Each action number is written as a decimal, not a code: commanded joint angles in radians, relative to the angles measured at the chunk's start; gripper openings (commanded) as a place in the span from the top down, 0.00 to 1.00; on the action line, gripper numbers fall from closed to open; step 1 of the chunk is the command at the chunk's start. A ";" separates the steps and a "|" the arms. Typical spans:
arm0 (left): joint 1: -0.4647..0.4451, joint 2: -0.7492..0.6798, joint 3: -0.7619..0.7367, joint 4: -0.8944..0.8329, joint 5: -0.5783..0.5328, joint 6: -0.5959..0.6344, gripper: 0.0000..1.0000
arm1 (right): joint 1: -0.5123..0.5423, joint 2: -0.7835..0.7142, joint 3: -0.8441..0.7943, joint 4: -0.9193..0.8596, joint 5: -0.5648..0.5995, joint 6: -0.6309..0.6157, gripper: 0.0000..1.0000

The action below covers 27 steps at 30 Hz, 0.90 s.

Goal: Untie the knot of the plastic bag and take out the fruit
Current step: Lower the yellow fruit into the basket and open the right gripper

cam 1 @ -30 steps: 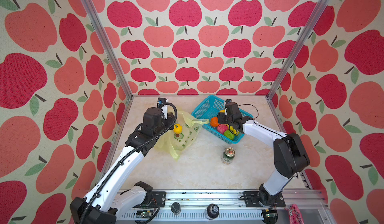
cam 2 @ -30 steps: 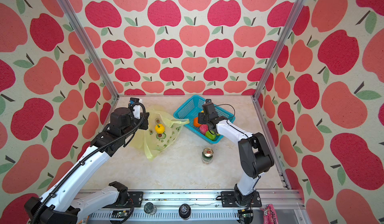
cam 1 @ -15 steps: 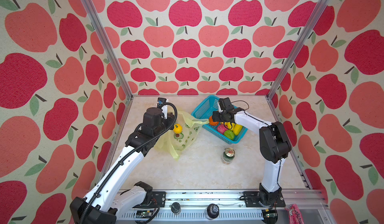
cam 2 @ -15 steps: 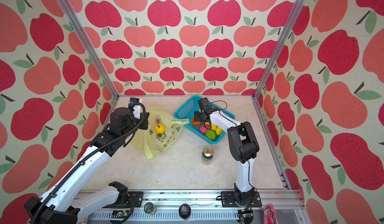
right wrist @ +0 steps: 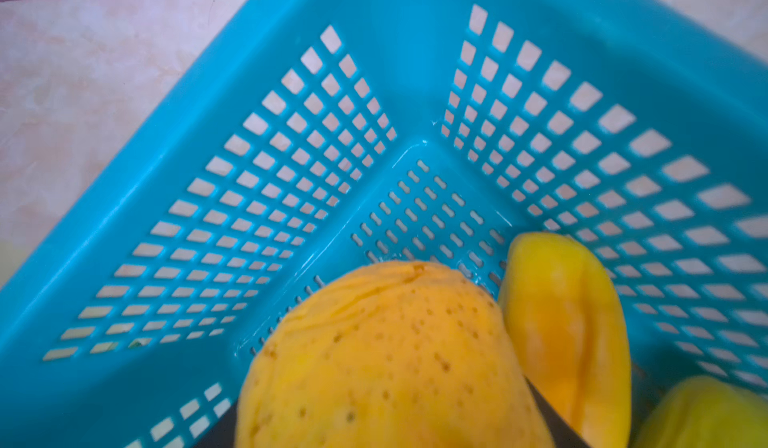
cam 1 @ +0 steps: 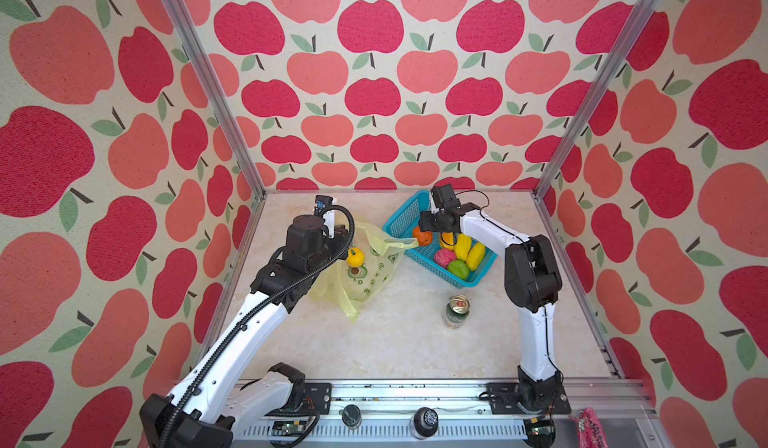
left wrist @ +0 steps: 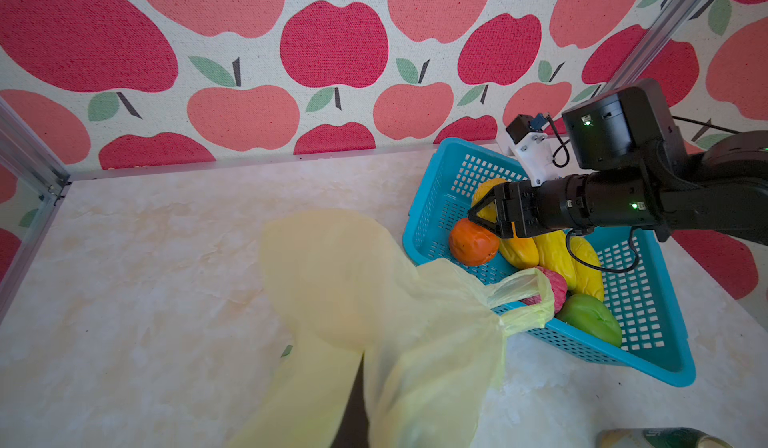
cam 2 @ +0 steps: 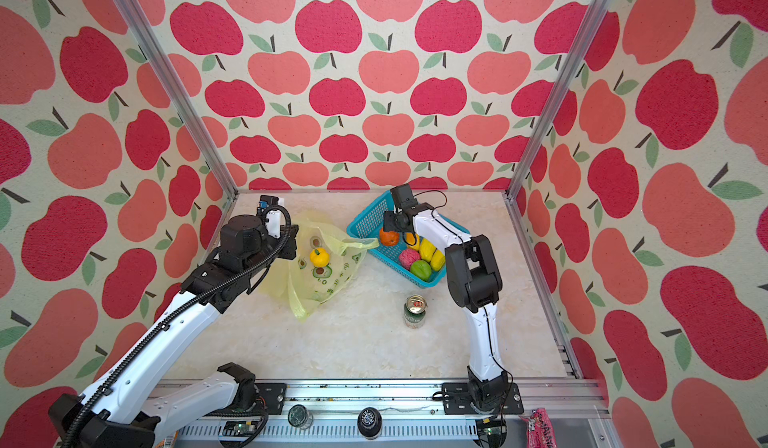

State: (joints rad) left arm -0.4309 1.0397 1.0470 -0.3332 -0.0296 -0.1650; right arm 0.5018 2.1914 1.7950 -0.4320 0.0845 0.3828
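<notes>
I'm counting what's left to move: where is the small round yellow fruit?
In both top views the yellow fruit lies in the folds of the plastic bag, left of centre, with the teal basket to its right.

Enclosure, three sides closed. Back wall [cam 1: 374, 92], left wall [cam 1: 83, 176] and right wall [cam 1: 685, 176] all covered in the same coarse woven print: large apples in crimson and salmon pink, green leaves, dark stems, on a cream ground. The pattern runs unbroken from bench level to the upper edge of both top views.

Two bare aluminium posts, left [cam 1: 205, 80] and right [cam 1: 600, 80], mark the far corners and lean outward toward the top.

Bench [cam 1: 395, 354]: cream, faintly marbled with pale orange veining, matt, a few dark specks near the far edge in the left wrist view. A silver slotted rail [cam 1: 415, 392] runs along the near edge.

Light bright, even, diffuse; shadows soft.
</notes>
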 commanded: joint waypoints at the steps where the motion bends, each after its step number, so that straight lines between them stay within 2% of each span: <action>1: -0.006 -0.032 0.013 -0.012 -0.010 0.002 1.00 | -0.011 0.090 0.095 -0.101 0.027 -0.031 0.55; 6: -0.006 -0.024 0.015 -0.005 -0.011 0.008 1.00 | -0.021 0.195 0.203 -0.167 0.038 -0.044 0.53; 15: -0.006 0.025 0.034 -0.007 -0.006 0.018 1.00 | -0.037 0.210 0.200 -0.166 0.032 -0.048 0.36; 20: -0.006 0.020 0.029 -0.002 -0.006 0.018 1.00 | -0.037 0.154 0.143 -0.130 0.022 -0.051 0.23; 27: -0.006 0.018 0.028 -0.003 -0.003 0.018 1.00 | -0.036 -0.046 -0.038 -0.027 0.058 -0.035 0.18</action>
State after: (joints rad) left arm -0.4309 1.0641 1.0489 -0.3325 -0.0296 -0.1619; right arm 0.4744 2.2658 1.8114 -0.5056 0.1131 0.3389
